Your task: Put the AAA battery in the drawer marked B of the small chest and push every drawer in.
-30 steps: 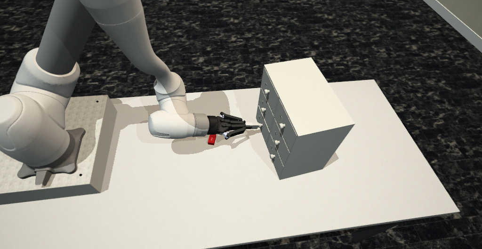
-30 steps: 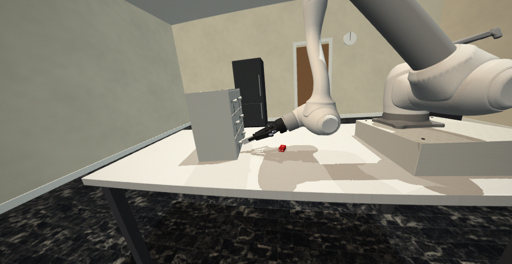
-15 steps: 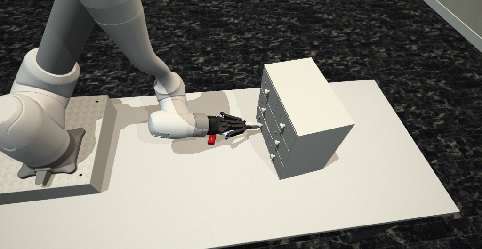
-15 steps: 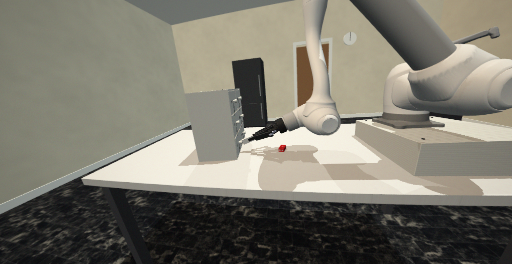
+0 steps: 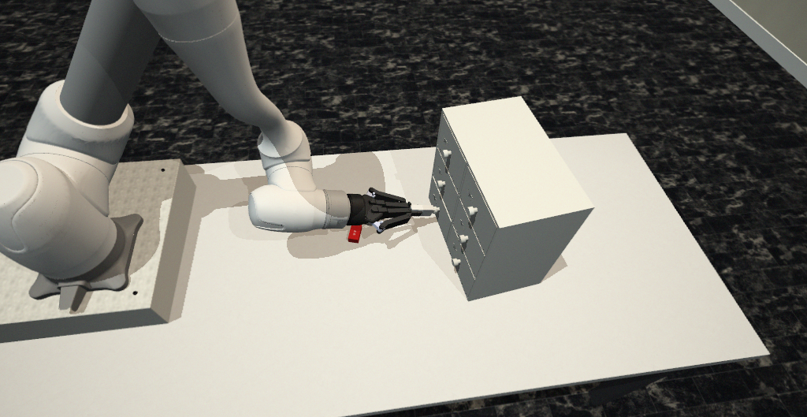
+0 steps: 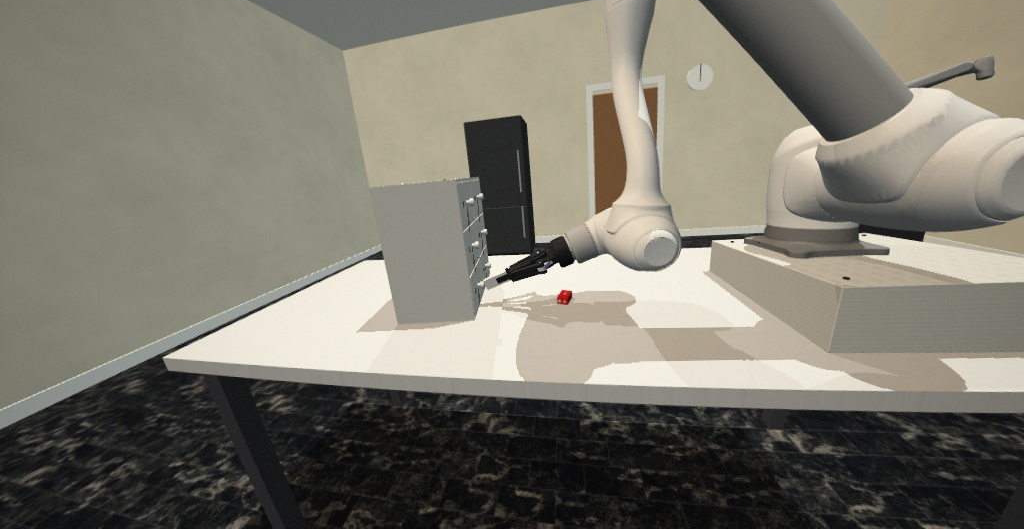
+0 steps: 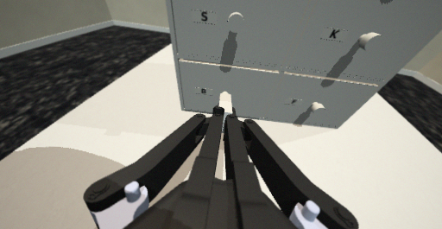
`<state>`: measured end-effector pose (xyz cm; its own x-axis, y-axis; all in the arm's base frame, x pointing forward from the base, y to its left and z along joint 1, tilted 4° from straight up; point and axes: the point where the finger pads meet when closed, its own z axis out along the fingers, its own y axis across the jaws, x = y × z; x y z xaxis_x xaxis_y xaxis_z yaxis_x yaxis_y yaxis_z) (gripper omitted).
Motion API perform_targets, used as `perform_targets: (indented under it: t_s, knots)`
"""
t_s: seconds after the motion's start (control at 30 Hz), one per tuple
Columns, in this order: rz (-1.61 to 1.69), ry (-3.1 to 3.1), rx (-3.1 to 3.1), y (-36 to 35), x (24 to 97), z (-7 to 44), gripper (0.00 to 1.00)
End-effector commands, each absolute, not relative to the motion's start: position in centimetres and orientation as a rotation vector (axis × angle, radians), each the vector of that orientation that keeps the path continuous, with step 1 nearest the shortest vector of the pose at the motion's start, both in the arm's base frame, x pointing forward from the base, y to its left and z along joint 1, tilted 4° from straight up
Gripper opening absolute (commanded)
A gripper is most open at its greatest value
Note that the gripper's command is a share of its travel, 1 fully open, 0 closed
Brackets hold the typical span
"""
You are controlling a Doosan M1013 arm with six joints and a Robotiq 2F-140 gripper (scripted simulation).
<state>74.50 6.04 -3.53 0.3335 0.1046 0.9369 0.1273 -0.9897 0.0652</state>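
We see a white top on the small chest [image 5: 516, 160] [image 6: 426, 253] [image 7: 268, 45], with grey drawer fronts, off-white knobs and black letters. The table [image 5: 316, 324] [image 6: 286, 339] [image 7: 367, 162] looks white to us, crossed by beige-brown shadows. We find the gripper [image 5: 410, 211] [image 6: 499, 279] [image 7: 224, 102] black with pale lilac-silver parts, the arm [image 5: 214, 58] [image 6: 637, 96] off-white and grey. We notice a red block [image 5: 354, 233] [image 6: 564, 296] with pale dots, and a floor [image 5: 349, 76] [image 6: 458, 454] [image 7: 99, 54] mottled black, grey and beige.

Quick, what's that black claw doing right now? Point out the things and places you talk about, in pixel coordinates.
Gripper [image 5: 410, 210] [image 6: 500, 278] [image 7: 224, 102]: closed, with nothing visibly held, its tips by drawer B's front [image 7: 196, 101].
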Motion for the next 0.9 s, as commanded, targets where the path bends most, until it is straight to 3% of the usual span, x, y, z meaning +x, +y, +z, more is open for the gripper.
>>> perform_targets:
  t_s: [0.0, 0.67, 0.87]
  knots:
    - [-1.789, -0.221, -2.549, 6.0, 74.5, -3.5, 0.0]
    - [-1.789, -0.221, -2.549, 5.4, 69.5, -3.4, 0.0]
    - [-1.789, -0.221, -2.549, 5.4, 67.4, 0.5, 0.0]
